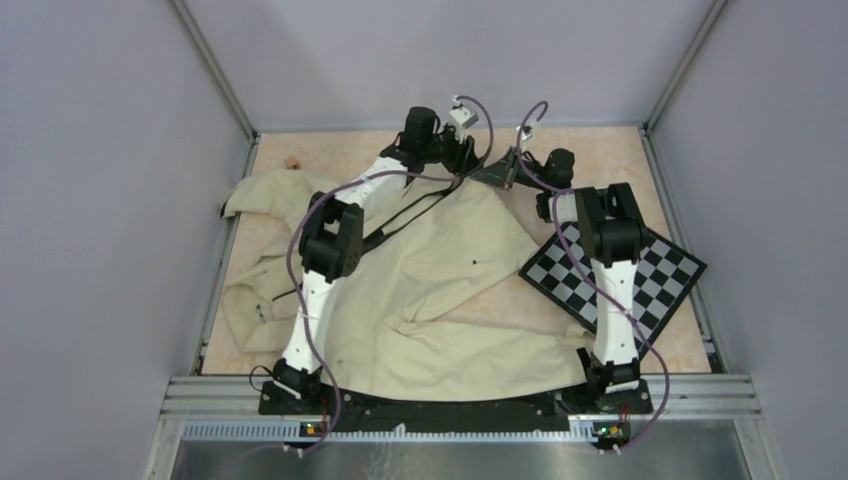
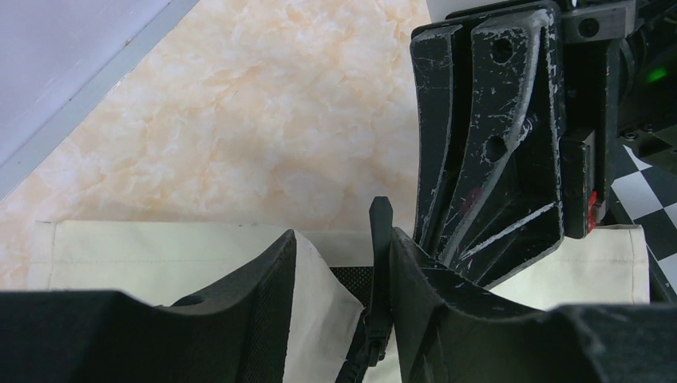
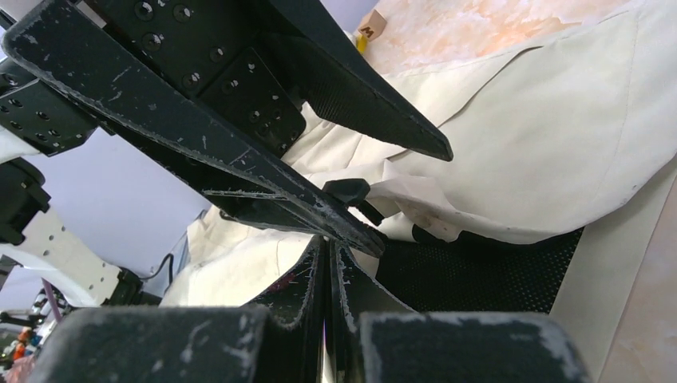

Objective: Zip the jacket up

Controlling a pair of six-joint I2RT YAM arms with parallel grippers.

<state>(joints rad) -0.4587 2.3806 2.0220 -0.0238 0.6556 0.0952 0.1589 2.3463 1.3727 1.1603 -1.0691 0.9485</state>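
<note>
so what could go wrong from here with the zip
The pull sits hard to one side in the left tool, a gap beside it, so it may slip out. The right tool is crowded right against the left one; they could clash. The jacket lies wrinkled, so zipping may snag.

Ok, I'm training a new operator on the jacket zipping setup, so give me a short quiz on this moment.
1. True or false: the checkerboard lies to the right of the jacket.
2. Between the fingers of the left gripper stands: A zipper pull; B snap; C wooden block.
3. Fill in: the right gripper is ____.
Key: 1 true; 2 A; 3 shut.
</note>
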